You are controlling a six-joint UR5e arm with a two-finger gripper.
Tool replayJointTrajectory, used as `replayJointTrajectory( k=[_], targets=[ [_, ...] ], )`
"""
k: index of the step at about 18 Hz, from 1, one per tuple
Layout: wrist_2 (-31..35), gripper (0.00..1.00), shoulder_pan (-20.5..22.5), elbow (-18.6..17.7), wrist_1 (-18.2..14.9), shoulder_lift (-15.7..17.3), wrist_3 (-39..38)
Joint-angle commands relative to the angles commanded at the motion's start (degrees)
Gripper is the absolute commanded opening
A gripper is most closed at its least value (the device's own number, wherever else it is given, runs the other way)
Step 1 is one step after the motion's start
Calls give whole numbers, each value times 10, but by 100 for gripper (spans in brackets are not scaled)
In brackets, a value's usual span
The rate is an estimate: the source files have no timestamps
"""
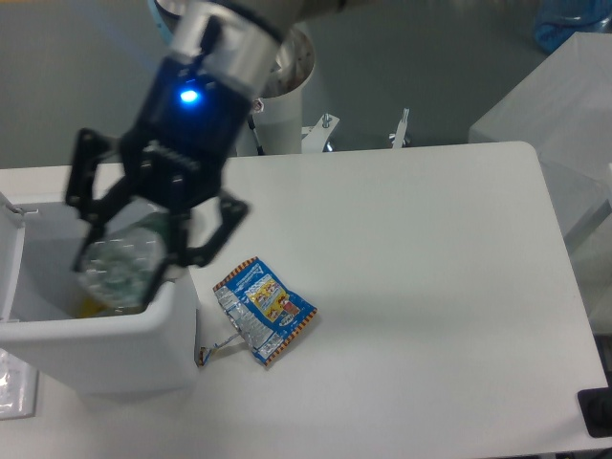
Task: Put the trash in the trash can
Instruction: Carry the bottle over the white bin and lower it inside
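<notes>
Overhead, from the single fixed camera, the black two-finger gripper (129, 258) hangs above the open mouth of the white boxy plastic trash can (167, 330) at the left of the white table (430, 287). Its fingers are pinched around the small clear plastic bottle (120, 268), which sits tilted between them, just over the bin's opening and near its right wall. A blue light glows on the gripper's body. Something yellow shows at the bottom of the bin, too blurred to name.

The crumpled blue snack wrapper with silver edges (263, 309) lies flat on the table just beside the bin's right side, apart from the gripper.

To finish this step well, I judge the bottle should be centred over the opening, clear of the right rim, before the fingers spread, so it falls inside and does not bounce off the edge. The wrapper is not yet binned.

White lettering on the gripper's body is motion-blurred and unreadable. The wrapper carries colourful printing, too small to read. I cannot make out the bottle's label.
</notes>
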Motion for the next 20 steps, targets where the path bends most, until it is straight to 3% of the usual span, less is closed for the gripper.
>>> replayJointTrajectory(
  k=[10, 14, 16, 18, 20],
  targets=[
    [1, 61, -23, -68, 1, 3, 11],
    [1, 61, -26, -70, 0, -3, 32],
    [2, 73, -28, -78, 1, -3, 38],
    [2, 76, -30, -91, 1, 2, 42],
    [3, 85, -30, -91, 1, 5, 42]
  ],
)
